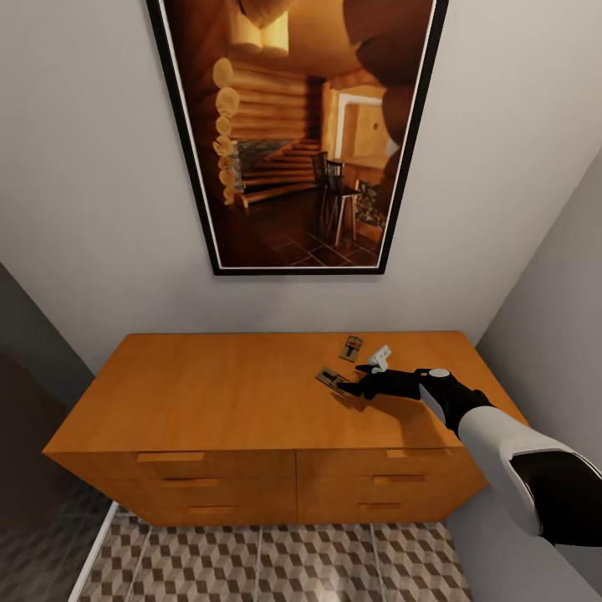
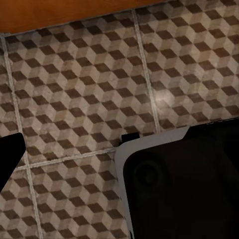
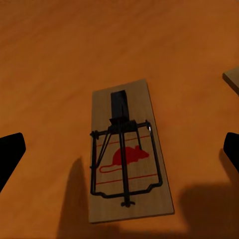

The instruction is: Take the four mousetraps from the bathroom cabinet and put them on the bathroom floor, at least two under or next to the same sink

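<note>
Two mousetraps lie on top of the orange-brown cabinet [image 1: 209,393]: one [image 1: 333,380] at my right gripper's [image 1: 355,383] tips, one [image 1: 352,347] farther back. In the right wrist view the near mousetrap [image 3: 127,154], a wooden board with black wire and a red mouse print, lies flat between the black fingertips [image 3: 10,154], which stand wide apart and do not touch it. The corner of another board [image 3: 231,79] shows at the edge. My left gripper's fingertip [image 2: 7,154] hangs over the cube-patterned bathroom floor [image 2: 74,89], holding nothing. The sink is out of view.
A small pale piece [image 1: 380,355] of my right gripper shows beside the far trap. A large framed picture [image 1: 297,134] hangs on the wall above. Grey walls close in on both sides. Tiled floor [image 1: 276,560] runs in front of the drawers. My dark base [image 2: 184,184] is below the left arm.
</note>
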Available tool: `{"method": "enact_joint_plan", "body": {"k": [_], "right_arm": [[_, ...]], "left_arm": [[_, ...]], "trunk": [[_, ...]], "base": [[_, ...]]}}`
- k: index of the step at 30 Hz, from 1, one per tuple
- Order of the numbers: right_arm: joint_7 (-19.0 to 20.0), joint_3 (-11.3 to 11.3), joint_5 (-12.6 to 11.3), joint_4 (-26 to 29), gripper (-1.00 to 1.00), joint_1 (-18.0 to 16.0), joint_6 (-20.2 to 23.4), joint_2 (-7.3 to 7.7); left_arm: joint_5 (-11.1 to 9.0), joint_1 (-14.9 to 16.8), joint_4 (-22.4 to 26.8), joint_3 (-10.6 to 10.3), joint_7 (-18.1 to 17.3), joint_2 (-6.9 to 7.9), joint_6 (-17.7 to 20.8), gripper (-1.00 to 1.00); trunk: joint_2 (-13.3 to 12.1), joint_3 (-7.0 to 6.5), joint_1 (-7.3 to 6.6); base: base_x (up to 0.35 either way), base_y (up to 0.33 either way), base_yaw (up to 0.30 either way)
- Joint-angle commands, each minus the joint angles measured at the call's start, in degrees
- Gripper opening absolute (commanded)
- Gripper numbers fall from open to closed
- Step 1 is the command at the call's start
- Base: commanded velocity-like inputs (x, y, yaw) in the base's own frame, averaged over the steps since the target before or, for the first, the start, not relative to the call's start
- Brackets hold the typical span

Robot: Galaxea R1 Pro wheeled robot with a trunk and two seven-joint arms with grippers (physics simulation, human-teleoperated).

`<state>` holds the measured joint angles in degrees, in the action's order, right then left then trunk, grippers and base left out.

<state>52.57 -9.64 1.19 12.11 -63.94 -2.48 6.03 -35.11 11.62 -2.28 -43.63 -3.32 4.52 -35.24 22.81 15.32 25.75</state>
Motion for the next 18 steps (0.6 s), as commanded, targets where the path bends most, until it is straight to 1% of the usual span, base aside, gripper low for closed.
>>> {"method": "enact_joint_plan", "body": {"k": [1, 8, 18], "right_arm": [[0.1, -0.2, 0.1, 0.0, 1.00, 0.0, -0.3, 0.03], [0.1, -0.2, 0.1, 0.0, 1.00, 0.0, -0.2, 0.03], [0.1, -0.3, 0.1, 0.0, 1.00, 0.0, -0.2, 0.03]], "left_arm": [[-0.6, 0.1, -0.2, -0.4, -0.4, -0.03, -0.3, 1.00], [-0.6, 0.1, -0.2, -0.4, -0.4, -0.03, -0.3, 1.00], [-0.7, 0.1, -0.2, -0.4, -0.4, -0.12, -0.3, 1.00]], "trunk": [[0.1, 0.12, 0.03], [0.1, 0.42, 0.03], [0.1, 1.26, 0.03]], "base": [[0.000, 0.000, 0.000], [0.000, 0.000, 0.000], [0.000, 0.000, 0.000]]}}
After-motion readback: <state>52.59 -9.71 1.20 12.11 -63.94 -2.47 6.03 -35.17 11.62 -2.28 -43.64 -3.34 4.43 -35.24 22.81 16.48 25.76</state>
